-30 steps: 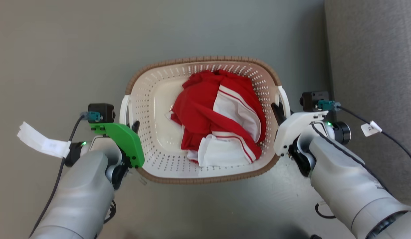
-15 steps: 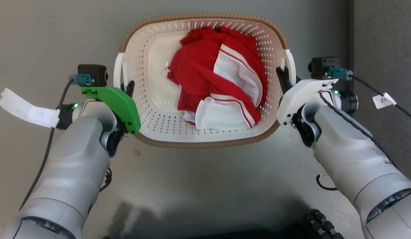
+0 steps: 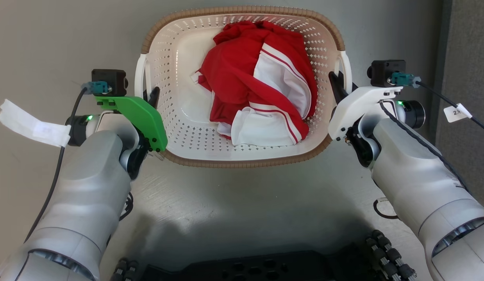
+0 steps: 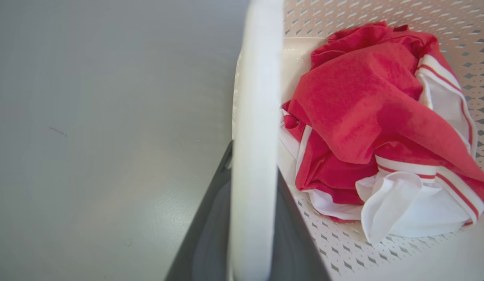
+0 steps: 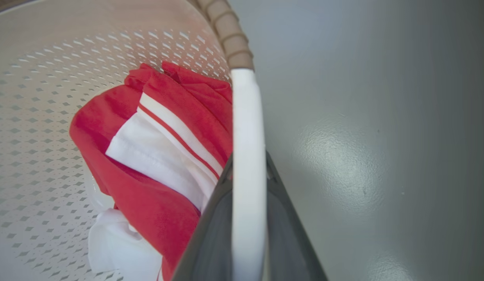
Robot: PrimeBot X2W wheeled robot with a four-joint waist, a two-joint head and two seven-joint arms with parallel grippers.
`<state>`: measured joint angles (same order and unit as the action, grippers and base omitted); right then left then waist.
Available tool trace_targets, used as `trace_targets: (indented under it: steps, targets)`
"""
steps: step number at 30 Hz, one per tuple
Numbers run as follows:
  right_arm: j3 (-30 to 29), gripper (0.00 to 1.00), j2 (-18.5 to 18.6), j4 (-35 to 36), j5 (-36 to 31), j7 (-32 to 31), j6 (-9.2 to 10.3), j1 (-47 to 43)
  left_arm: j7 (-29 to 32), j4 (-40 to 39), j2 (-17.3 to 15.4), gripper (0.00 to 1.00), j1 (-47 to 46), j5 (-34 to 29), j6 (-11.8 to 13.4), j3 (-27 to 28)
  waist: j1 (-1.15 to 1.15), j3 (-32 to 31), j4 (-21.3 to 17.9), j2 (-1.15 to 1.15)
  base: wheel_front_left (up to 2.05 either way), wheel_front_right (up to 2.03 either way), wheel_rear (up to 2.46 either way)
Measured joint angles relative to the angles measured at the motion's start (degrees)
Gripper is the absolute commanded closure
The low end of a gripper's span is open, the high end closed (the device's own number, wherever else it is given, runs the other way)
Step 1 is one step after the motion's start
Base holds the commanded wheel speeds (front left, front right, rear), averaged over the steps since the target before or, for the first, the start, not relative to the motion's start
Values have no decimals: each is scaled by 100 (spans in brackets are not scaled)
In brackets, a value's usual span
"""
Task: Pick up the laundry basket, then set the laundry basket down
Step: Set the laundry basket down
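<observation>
Laundry basket, centred ahead of the robot down at the grey floor and gripped at both ends. Left gripper: the two dark fingers pinch the white left handle, one on each side of it. Right gripper: clamped in the same way on the white right handle. A crumpled red and white garment lies inside, toward the right wall. The base appears to be down at the floor, but contact cannot be confirmed.
</observation>
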<state>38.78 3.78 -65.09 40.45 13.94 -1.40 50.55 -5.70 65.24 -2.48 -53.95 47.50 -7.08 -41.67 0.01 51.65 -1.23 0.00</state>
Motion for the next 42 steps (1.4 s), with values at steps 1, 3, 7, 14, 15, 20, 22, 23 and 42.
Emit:
trace_targets:
  steps: [1, 3, 7, 14, 15, 20, 22, 23, 42]
  targets:
    - [-22, 100, -2, -13, 1, 0, 0, 1, -8, 15, 9, 100, -9, 0, -4, -5, 0, 15, 6, 0, 0, 0, 0]
    - [-56, 100, -5, -31, 7, 0, -2, 1, -48, 46, 30, 100, -15, 0, -7, -19, 0, 40, 12, 0, 0, 0, 0]
    - [-79, 100, -12, -75, 13, 1, -7, 3, -47, 85, 52, 100, -43, 0, -30, -43, 0, 85, 8, 0, 0, 0, 0]
    - [-103, 100, -27, -102, 47, 75, -62, 91, -37, 141, 44, 100, -153, 24, -32, -42, -1, 200, -18, 0, 0, 0, 0]
    - [-107, 100, -29, -102, 51, 92, -73, 92, -34, 148, 45, 100, -153, 38, -35, -37, -1, 208, -19, 0, 0, 0, 0]
    - [-107, 100, -23, -120, 51, 167, -130, 96, -5, 180, 49, 100, -188, 71, -48, -41, -1, 244, -7, 0, 0, 0, 0]
    - [-108, 100, -16, -131, 51, 170, -158, 102, -5, 182, 54, 100, -196, 71, -48, -44, -1, 251, 1, 0, 0, 0, 0]
    - [-108, 100, -16, -138, 51, 175, -159, 105, -5, 187, 55, 100, -201, 71, -48, -48, -1, 253, 4, 0, 0, 0, 0]
    - [-153, 0, 186, 36, -118, 105, -221, 189, -65, 87, -9, 0, -242, 124, -48, -182, -1, 212, 58, 0, 0, 0, 0]
